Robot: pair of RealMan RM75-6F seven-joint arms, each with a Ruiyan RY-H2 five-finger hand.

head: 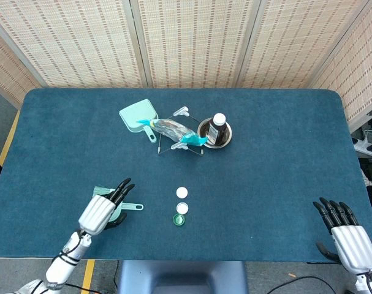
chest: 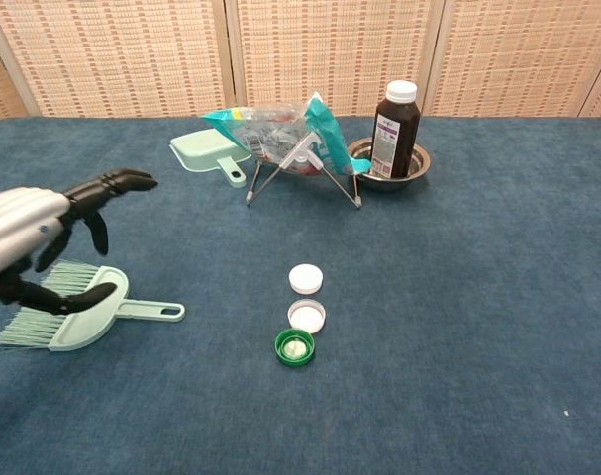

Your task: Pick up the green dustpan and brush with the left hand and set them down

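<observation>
Left hand (chest: 38, 242) is hovering with fingers spread wide, holding nothing, just above the brush (chest: 77, 312) lying flat on the near-left tabletop (chest: 458, 297). Right hand (head: 351, 236) is idling at the near right edge, fingers apart, empty. Brush looks like light, stiff plastic with soft bristles; the thin handle (chest: 151, 311) is probably the best grip. Nearby caps: green (chest: 295, 346) and two white (chest: 306, 297), apart from it. Farther back: dustpan (chest: 203, 152), bag on wire stand (chest: 285, 129), bottle (chest: 395, 117) in a bowl. Nothing is blocking.
</observation>
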